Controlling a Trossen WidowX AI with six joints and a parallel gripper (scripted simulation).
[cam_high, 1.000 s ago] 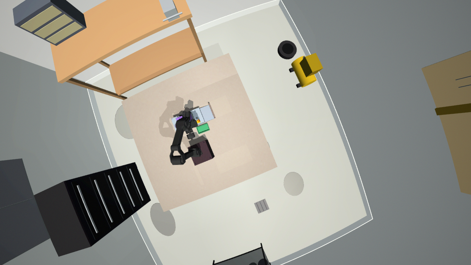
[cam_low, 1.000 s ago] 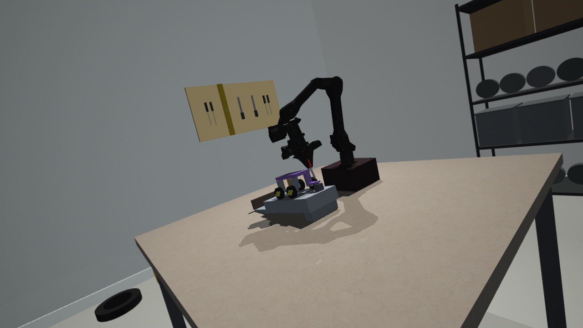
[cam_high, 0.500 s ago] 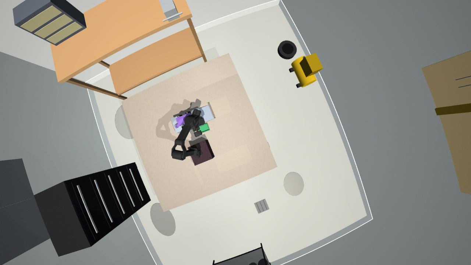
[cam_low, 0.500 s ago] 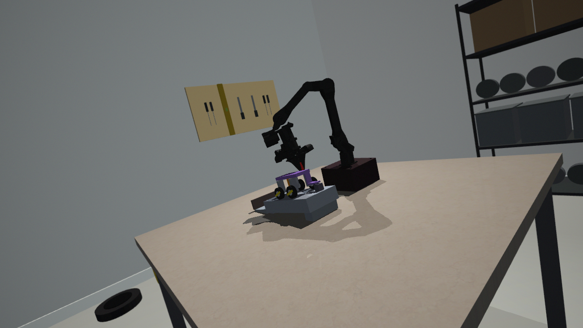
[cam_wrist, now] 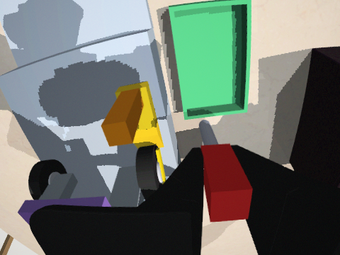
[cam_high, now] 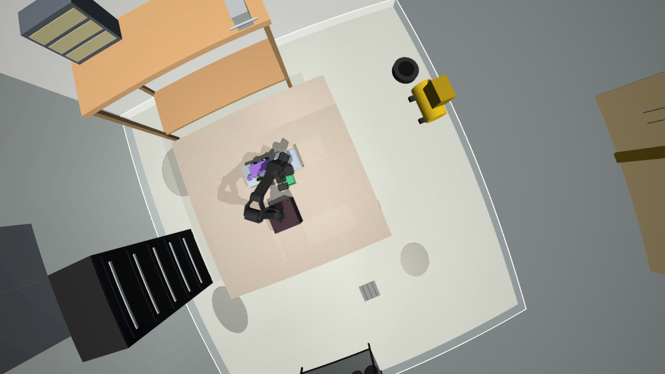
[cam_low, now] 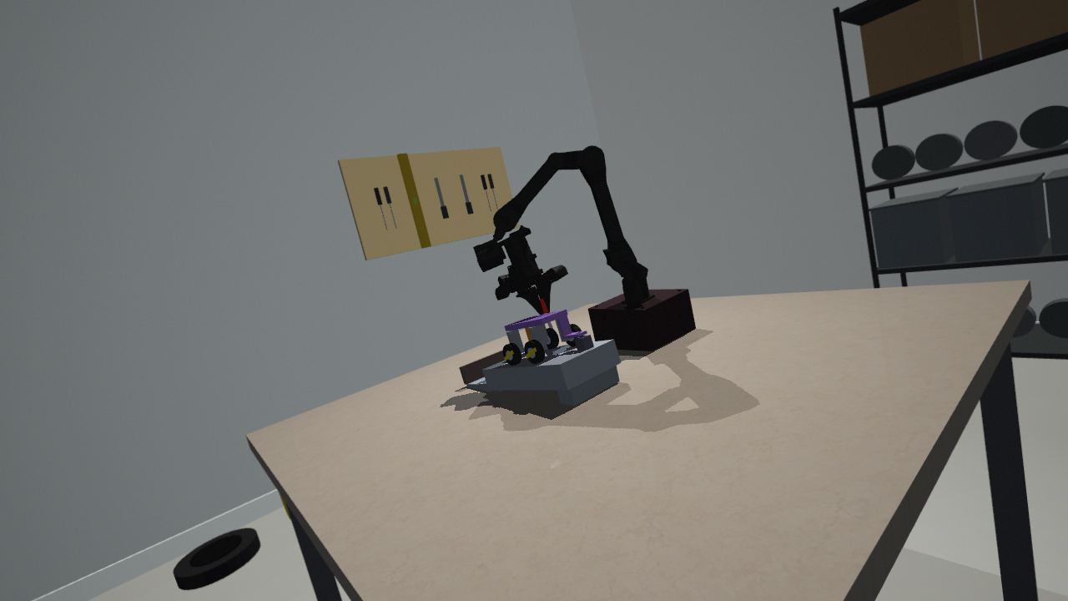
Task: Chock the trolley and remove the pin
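Note:
My gripper (cam_low: 542,307) (cam_wrist: 214,154) is shut on the red head of the stop pin (cam_wrist: 227,184). The pin's grey shaft points free toward the near short wall of the green tray (cam_high: 291,179) (cam_wrist: 248,53), which lies on the table beside the ramp (cam_high: 296,160) (cam_low: 522,377) (cam_wrist: 117,18). The purple trolley (cam_high: 257,169) (cam_low: 562,322) (cam_wrist: 64,203) stands on the ramp. The yellow chock (cam_wrist: 148,136) with its orange handle sits against the downhill side of the tray-side wheel; any tiny gap there cannot be told. The rear of the trolley is hidden by the fingers in the wrist view.
The dark arm base (cam_high: 288,216) (cam_low: 642,329) (cam_wrist: 327,106) stands on the table beyond the tray. A brown end board (cam_low: 477,371) stands at the ramp's low end. The trolley and the chock's upright handle are close beside the gripper.

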